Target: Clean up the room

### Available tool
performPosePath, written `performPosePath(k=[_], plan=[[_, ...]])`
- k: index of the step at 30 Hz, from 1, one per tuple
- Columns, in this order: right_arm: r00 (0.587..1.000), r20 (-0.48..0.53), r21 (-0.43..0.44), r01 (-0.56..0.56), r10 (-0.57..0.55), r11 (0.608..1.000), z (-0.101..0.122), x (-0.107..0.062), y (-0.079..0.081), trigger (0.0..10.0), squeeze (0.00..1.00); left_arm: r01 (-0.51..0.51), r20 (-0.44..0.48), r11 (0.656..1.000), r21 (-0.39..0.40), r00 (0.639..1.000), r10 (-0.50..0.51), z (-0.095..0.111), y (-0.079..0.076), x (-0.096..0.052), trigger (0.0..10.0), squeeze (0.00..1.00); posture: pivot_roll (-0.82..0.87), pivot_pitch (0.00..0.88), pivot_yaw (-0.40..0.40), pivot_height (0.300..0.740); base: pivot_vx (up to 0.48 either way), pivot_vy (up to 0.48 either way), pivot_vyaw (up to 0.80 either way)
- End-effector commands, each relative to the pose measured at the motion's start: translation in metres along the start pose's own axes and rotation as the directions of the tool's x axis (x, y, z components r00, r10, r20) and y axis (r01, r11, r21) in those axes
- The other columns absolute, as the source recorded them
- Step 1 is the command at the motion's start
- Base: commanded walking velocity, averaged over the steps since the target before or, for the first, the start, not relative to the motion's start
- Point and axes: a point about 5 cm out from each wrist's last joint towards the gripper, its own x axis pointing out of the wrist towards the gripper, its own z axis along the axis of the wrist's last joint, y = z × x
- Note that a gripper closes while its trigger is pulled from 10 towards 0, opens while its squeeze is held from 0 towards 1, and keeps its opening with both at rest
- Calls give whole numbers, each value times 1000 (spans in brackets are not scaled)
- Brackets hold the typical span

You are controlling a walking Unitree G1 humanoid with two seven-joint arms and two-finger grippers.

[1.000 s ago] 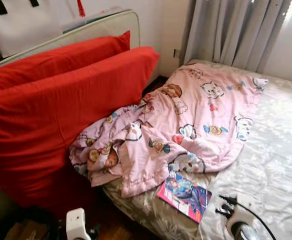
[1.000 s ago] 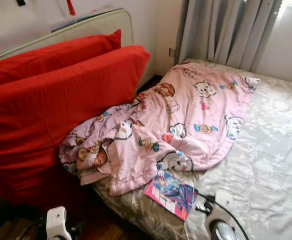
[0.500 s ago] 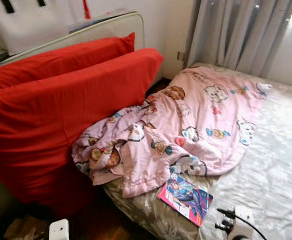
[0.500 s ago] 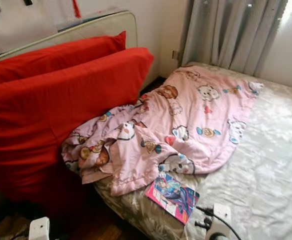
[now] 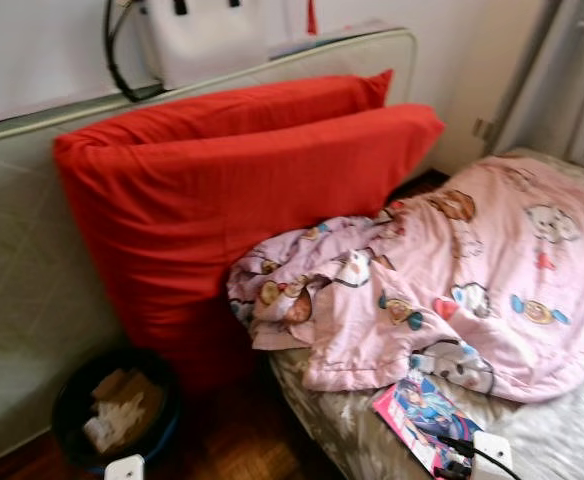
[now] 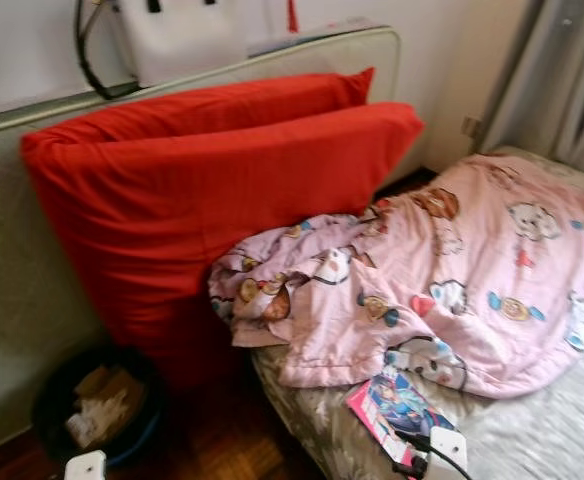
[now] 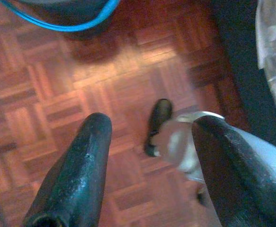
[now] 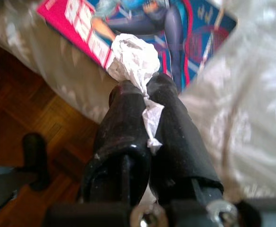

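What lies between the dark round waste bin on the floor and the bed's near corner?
In the left eye view, bare wooden parquet floor lies between the dark round waste bin and the bed, overhung by the big red cushion's lower end.

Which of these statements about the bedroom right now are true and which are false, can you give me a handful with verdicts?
1. The right gripper is shut on a crumpled white tissue. True.
2. The left gripper is clamped on a magazine. False: its fingers stand apart with nothing between them, above the wooden parquet floor.
3. The colourful pink-edged magazine lies on the bed near the edge of the pink cartoon-print blanket. True.
4. The dark round waste bin stands on the bed. False: it stands on the floor beside the big red cushions, with paper scraps in it.
5. The cushions lie flat on the floor. False: they stand upright, leaning against a pale upright mattress.
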Motion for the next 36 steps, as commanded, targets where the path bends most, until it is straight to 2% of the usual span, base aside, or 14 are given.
performPosePath(k=[1,6,9,11,20,32,35,36], plan=[[1000,12,10,-10,10,1000,5,2,5,10000,0,-19,1,999,31,1000,19,3,5,0,10000,0,45,0,0,740,0,0,794],[1000,24,43,3,-4,999,8,3,5,10000,0,-16,-1,998,54,1000,16,3,5,0,10000,0,35,0,10,740,0,0,794],[1000,-7,71,8,-7,997,1,1,3,10000,0,-16,10,998,53,1000,15,6,6,0,10000,0,39,0,9,740,0,0,0],[1000,-16,51,5,-4,999,-2,1,3,10000,0,-12,14,999,52,1000,11,7,5,0,10000,0,37,0,10,740,0,0,0],[1000,-25,59,-1,3,998,-7,0,8,10000,0,-4,0,998,64,1000,4,3,5,0,10000,0,19,0,19,740,0,0,0],[1000,-27,35,8,-7,999,-7,-1,-1,10000,0,16,16,998,67,1000,-17,6,-3,1,10000,0,13,0,-5,740,0,424,0],[999,-25,27,25,-25,999,-4,-3,-16,10000,0,22,16,998,62,1000,-23,5,-8,2,10000,0,15,0,-17,740,0,480,0],[999,-25,27,25,-25,999,-4,-3,-16,10000,0,22,16,998,62,1000,-23,5,-8,2,10000,0,15,0,-17,740,0,480,0]])
